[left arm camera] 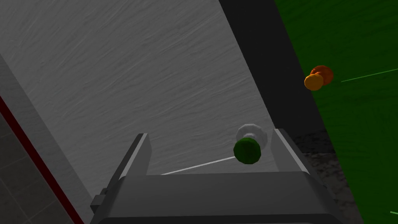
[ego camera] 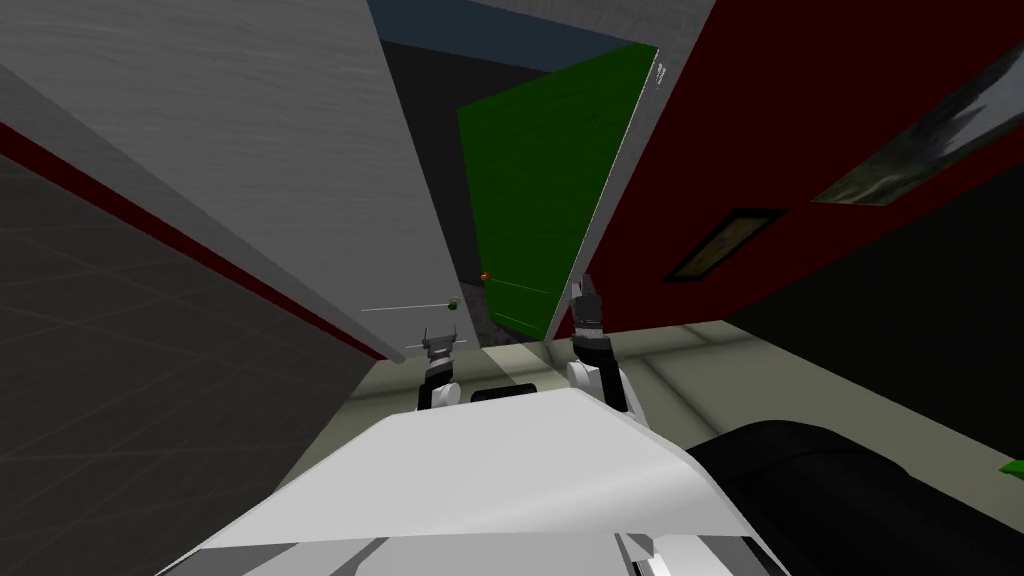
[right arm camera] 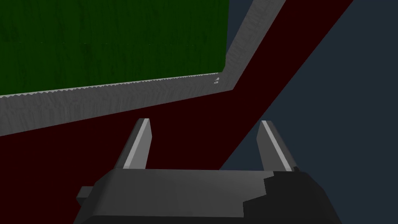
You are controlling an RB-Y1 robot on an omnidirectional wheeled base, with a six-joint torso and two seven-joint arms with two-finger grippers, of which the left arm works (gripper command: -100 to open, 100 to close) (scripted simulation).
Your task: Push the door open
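Observation:
A large grey door leaf (ego camera: pixel 300 170) stands at my left, with a green knob (ego camera: pixel 452 305) near its free edge. My left gripper (ego camera: pixel 437 343) is just below that knob. In the left wrist view the green knob (left arm camera: pixel 247 150) on its white base lies between the open fingers of the left gripper (left arm camera: pixel 212 153), close to one finger (left arm camera: pixel 289 151) and apart from it. Beyond a dark gap stands a green door (ego camera: pixel 540 200) with an orange knob (left arm camera: pixel 318 77). My right gripper (ego camera: pixel 583 288) is raised by the grey door frame (right arm camera: pixel 116 99), open and holding nothing (right arm camera: pixel 206 146).
A dark red wall (ego camera: pixel 800 150) with two framed pictures (ego camera: pixel 725 243) runs along my right. A black bulky part of my own body shows low at the right in front of the pale floor (ego camera: pixel 690 350). A dark tiled wall (ego camera: pixel 120 380) with a red stripe closes the left.

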